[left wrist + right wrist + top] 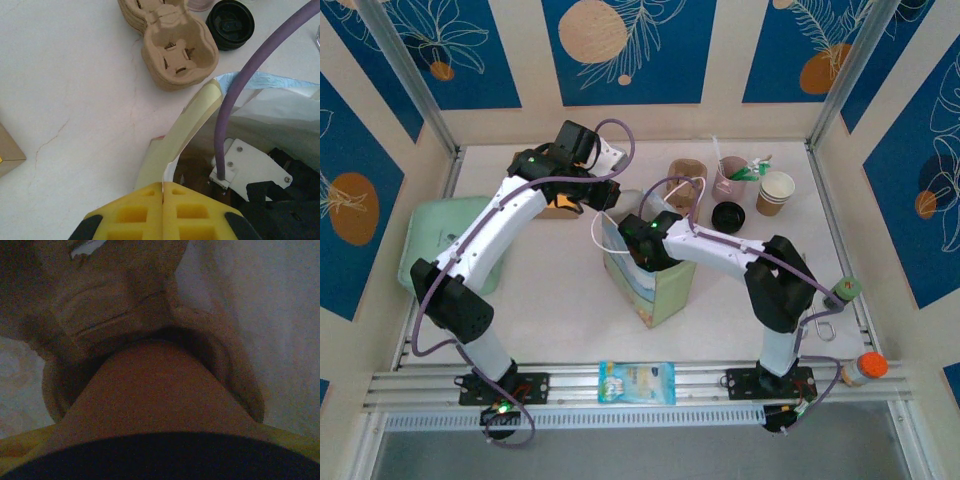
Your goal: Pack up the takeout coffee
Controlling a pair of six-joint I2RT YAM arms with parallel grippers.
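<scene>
Right gripper [640, 256] is down inside the paper bag [670, 292], jaws spread wide around the coffee cup [155, 390]. Yellow fingers [12, 460] show at either side of its black lid [160, 462], so I read it as gripped near the top. The cup hangs straight below my fingers, brown body pointing down at a pulp cup carrier [115, 305] lying deeper in the bag. The cup's base looks level with a socket rim, but it's too dark to tell if it's seated.

Left gripper [162, 197] is pinched tight on the bag's rim, right at my fingertips, holding the mouth open. The right wrist sits in the opening just ahead of it.

Step in hand: setting the cup into the bag, late in the task by my judgement. Next move calls for easing the cup down upright until its base bottoms out in the socket. After that I open the right jaws wider and lift straight up, not snagging the bag wall or the purple cable [235, 95]. The left pinch should hold until the right arm is out, or the bag may fold in and tip the cup.
</scene>
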